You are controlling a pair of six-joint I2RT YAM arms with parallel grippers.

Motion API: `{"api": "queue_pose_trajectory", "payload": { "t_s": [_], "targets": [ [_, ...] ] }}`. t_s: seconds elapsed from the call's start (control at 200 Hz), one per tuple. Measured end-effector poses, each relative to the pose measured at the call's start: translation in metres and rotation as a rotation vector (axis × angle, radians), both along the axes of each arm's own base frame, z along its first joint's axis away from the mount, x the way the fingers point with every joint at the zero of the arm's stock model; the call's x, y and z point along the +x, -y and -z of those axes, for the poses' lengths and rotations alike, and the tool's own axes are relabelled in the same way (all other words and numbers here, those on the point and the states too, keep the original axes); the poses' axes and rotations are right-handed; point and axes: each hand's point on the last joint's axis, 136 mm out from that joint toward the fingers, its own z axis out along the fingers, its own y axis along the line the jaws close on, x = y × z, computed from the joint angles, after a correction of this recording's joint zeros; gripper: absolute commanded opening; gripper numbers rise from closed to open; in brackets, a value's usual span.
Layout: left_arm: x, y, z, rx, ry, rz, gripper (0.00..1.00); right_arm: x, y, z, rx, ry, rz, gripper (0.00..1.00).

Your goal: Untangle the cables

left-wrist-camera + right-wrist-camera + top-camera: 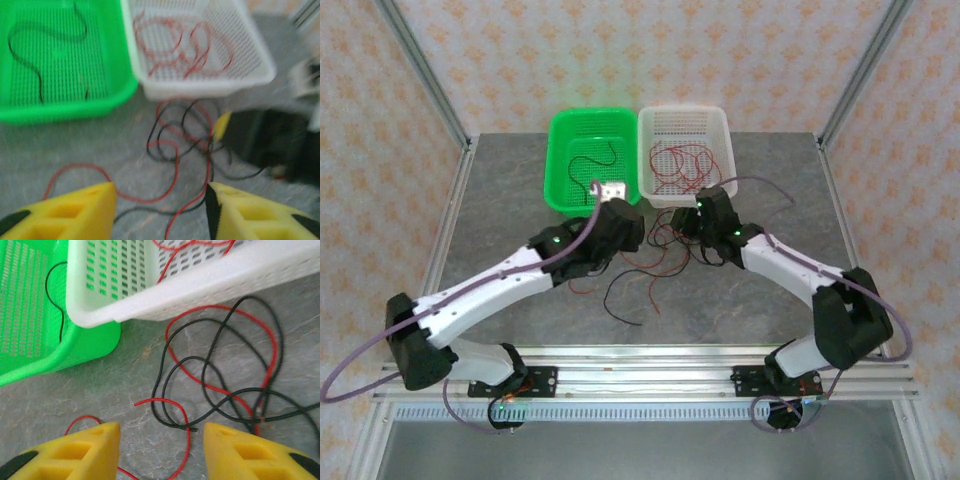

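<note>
A tangle of thin red and black cables point(665, 252) lies on the grey table just in front of the two baskets. My left gripper point(610, 192) hangs by the green basket's front edge; its yellow fingers point(75, 212) stand open above loose red and black strands point(175, 160). My right gripper point(692, 222) hovers over the tangle point(220, 380), open, with a red cable end point(165, 401) lying on the table between its fingers point(250, 452). Neither holds anything. One black cable point(40, 55) lies in the green basket, and red cables point(180, 42) lie in the white one.
The green basket point(560, 190) and the white basket point(720, 120) sit side by side at the back middle of the table. Metal frame posts point(425, 75) rise at the rear corners. Open tabletop lies to the far left and far right.
</note>
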Motion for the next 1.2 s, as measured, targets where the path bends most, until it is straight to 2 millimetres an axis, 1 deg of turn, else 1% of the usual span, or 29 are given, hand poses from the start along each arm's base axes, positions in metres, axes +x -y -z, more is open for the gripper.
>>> {"api": "queue_pose_trajectory", "payload": {
  "t_s": [0.06,0.1,0.195,0.26,0.365,0.455,0.531,0.601,0.711,0.781,0.881,0.936,0.986,1.056,1.136,1.196],
  "targets": [
    [-0.001,0.004,0.032,0.027,-0.062,0.006,0.53,-0.001,0.007,-0.013,-0.023,0.023,0.013,0.47],
    [-0.001,0.008,0.048,0.043,-0.093,0.012,0.53,-0.002,0.013,-0.021,-0.035,0.041,0.024,0.47],
    [0.005,0.016,0.079,0.094,-0.148,0.007,0.53,-0.006,0.025,-0.034,-0.053,0.062,0.044,0.47],
    [0.009,0.018,0.100,0.129,-0.186,-0.007,0.53,-0.010,0.033,-0.041,-0.062,0.068,0.057,0.47],
    [0.016,0.008,0.130,0.153,-0.254,-0.050,0.54,-0.016,0.041,-0.049,-0.071,0.081,0.063,0.47],
    [0.018,-0.009,0.146,0.144,-0.296,-0.099,0.54,-0.020,0.043,-0.055,-0.073,0.092,0.055,0.47],
    [0.019,-0.020,0.153,0.136,-0.315,-0.139,0.54,-0.021,0.042,-0.056,-0.078,0.098,0.037,0.47],
    [0.018,-0.022,0.156,0.127,-0.324,-0.156,0.54,-0.024,0.039,-0.055,-0.077,0.091,0.007,0.47],
    [0.009,-0.029,0.162,0.118,-0.340,-0.178,0.54,-0.029,0.033,-0.050,-0.068,0.075,-0.036,0.47],
    [-0.003,-0.040,0.160,0.108,-0.347,-0.197,0.56,-0.032,0.030,-0.046,-0.063,0.062,-0.055,0.47],
    [-0.025,-0.057,0.148,0.081,-0.346,-0.215,0.59,-0.035,0.028,-0.041,-0.059,0.046,-0.072,0.47],
    [-0.036,-0.061,0.140,0.067,-0.340,-0.209,0.62,-0.037,0.025,-0.041,-0.054,0.043,-0.082,0.47],
    [-0.047,-0.063,0.137,0.062,-0.340,-0.203,0.64,-0.038,0.023,-0.040,-0.051,0.041,-0.093,0.47],
    [-0.059,-0.064,0.141,0.076,-0.350,-0.184,0.66,-0.039,0.021,-0.039,-0.046,0.037,-0.104,0.47],
    [-0.072,-0.066,0.153,0.131,-0.375,-0.158,0.67,-0.040,0.018,-0.039,-0.043,0.033,-0.117,0.47],
    [-0.078,-0.067,0.161,0.186,-0.385,-0.136,0.67,-0.041,0.016,-0.038,-0.041,0.031,-0.123,0.47]
  ]
}}
